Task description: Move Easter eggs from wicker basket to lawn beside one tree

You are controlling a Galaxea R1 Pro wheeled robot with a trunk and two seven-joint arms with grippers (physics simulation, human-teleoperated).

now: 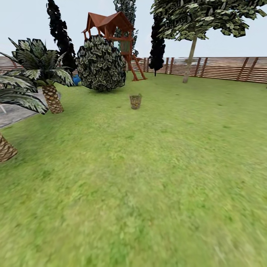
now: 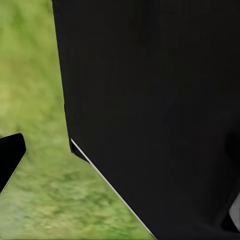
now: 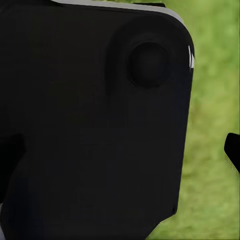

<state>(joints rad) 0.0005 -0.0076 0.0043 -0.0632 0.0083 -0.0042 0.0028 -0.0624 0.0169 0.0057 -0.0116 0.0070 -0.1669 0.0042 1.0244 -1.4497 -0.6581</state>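
You're on the approach: the wicker basket (image 1: 135,101) stands mid-lawn (image 1: 148,178), well ahead, short of the round bush (image 1: 101,63). Eggs too small to make out. Drive closer before reaching. Gripper openings — both open.

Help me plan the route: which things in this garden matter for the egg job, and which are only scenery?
Job: wicker basket, lawn, pale-trunked tree.
Scenery: round bush, palm, wooden playhouse, fence.

open lawn (image 1: 148,178), distant wicker basket (image 1: 135,101)
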